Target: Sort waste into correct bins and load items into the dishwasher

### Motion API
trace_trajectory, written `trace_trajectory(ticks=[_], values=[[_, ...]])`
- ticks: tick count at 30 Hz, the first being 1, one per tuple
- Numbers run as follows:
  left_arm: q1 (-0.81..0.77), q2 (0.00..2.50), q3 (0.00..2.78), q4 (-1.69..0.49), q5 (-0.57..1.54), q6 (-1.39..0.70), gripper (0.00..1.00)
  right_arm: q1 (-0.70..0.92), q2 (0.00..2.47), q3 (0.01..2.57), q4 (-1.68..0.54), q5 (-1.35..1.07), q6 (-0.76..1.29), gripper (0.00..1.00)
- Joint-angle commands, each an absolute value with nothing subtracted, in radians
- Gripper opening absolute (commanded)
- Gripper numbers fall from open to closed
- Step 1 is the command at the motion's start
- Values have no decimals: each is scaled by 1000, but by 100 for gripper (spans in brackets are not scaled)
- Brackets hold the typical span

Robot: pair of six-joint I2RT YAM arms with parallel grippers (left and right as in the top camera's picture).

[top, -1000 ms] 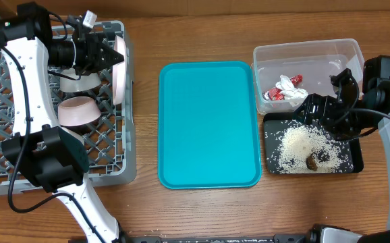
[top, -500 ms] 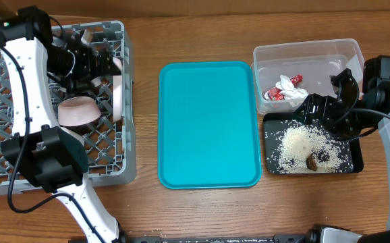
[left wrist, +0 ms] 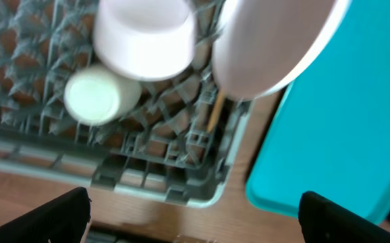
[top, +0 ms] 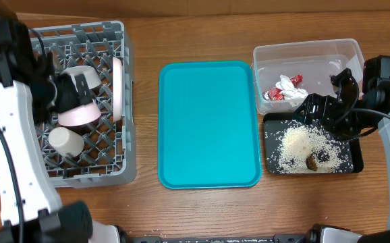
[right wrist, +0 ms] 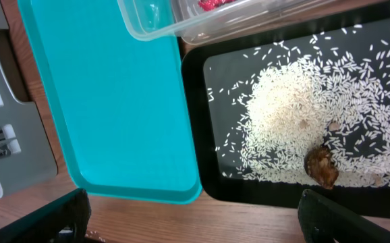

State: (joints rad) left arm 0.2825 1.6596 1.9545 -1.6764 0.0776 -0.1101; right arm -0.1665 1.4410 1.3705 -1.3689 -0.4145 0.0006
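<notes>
The grey dish rack [top: 114, 177] at the left holds a white plate [top: 117, 88] on edge along its right side, a pale bowl [top: 85, 75], a pink bowl [top: 80, 116] and a white cup [top: 65, 142]. My left gripper [top: 73, 91] hangs open and empty above them. From the left wrist I see the plate [left wrist: 269, 47], bowl [left wrist: 148, 34] and cup in the rack. The wrapper [top: 286, 89] lies in the clear tub [top: 347, 47]. Rice [top: 303, 143] and a brown lump [top: 312, 162] lie in the black tray [top: 357, 158]. My right gripper [top: 323, 111] is open over that tray.
A flat teal tray [top: 208, 125] lies on the wooden table between the rack and the bins. In the right wrist view the teal tray [right wrist: 107, 88] sits close beside the black tray [right wrist: 193, 135] with its rice [right wrist: 296, 121] and lump [right wrist: 322, 165].
My left gripper has opened and let go of the plate, which now stands in the rack's right side. The left arm has drawn back to the left. The right arm has not moved.
</notes>
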Motion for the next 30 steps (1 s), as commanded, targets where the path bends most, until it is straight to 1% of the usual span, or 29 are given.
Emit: trace_trajectory(ticks=[1,5,9,12,15,20,25,30], values=[[287,1540,1777,-1611,16,-143,100,-163,1433,1380,-1365,-419,-1,100],[287,1317,1555,-1439,20,-123,100,-163,1433,1380,-1368,-402,-16,100],[287,1061,1327,-1250,112,-20,100,-163,1432,1380,-1266,-290,4,100],[287,884,1179,-1158,167,38,100,-163,1425,1380,-1195,-263,20,100],[287,726,1074,-1125,183,21,100,-163,1354,1370,-1142,-257,27,100],[287,647,1025,-1124,182,19,100,-163,1148,1289,-1086,-146,79,100],[287,650,1023,-1116,181,19,100,-163,906,1167,-1071,-130,82,100],[287,656,1023,-1114,181,19,100,-163,774,1111,-1097,-105,82,100]])
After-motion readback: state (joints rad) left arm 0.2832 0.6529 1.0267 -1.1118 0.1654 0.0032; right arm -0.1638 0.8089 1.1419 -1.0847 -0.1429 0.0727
